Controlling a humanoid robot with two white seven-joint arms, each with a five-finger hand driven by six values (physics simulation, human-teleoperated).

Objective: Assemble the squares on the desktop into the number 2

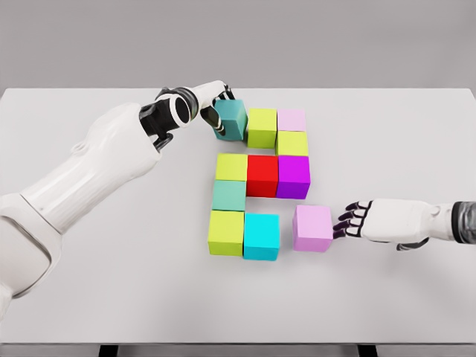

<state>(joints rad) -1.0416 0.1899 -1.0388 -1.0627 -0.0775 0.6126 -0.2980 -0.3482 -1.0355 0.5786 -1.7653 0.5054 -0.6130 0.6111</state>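
Squares in several colours lie on the white desktop (89, 297), most already forming a 2. Nearest, the bottom row has a lime cube (226, 233) touching a cyan cube (261, 236), while the lilac cube (312, 227) sits just beside them with a small gap, slightly out of line. The right hand (366, 220) lies flat on the surface, fingers extended and holding nothing, its fingertips (346, 223) at that cube's right face. Above, a sea-green cube (228, 195) links up to the middle row of yellow-green (231, 166), red (262, 175) and magenta (293, 177). Farther still, a second yellow-green cube (292, 142) leads to the top row: pale pink (291, 120), lime (262, 127) and a teal cube (231, 120), tilted and touching its neighbour. The left hand (210, 99) has its fingers curled over the teal cube's far side, apparently grasping or nudging it. This looks like the closing step: squaring both end pieces. Next calls for a short leftward push on the lilac cube and a straightening of the teal one. Behind the desktop stands a plain grey wall (372, 37).
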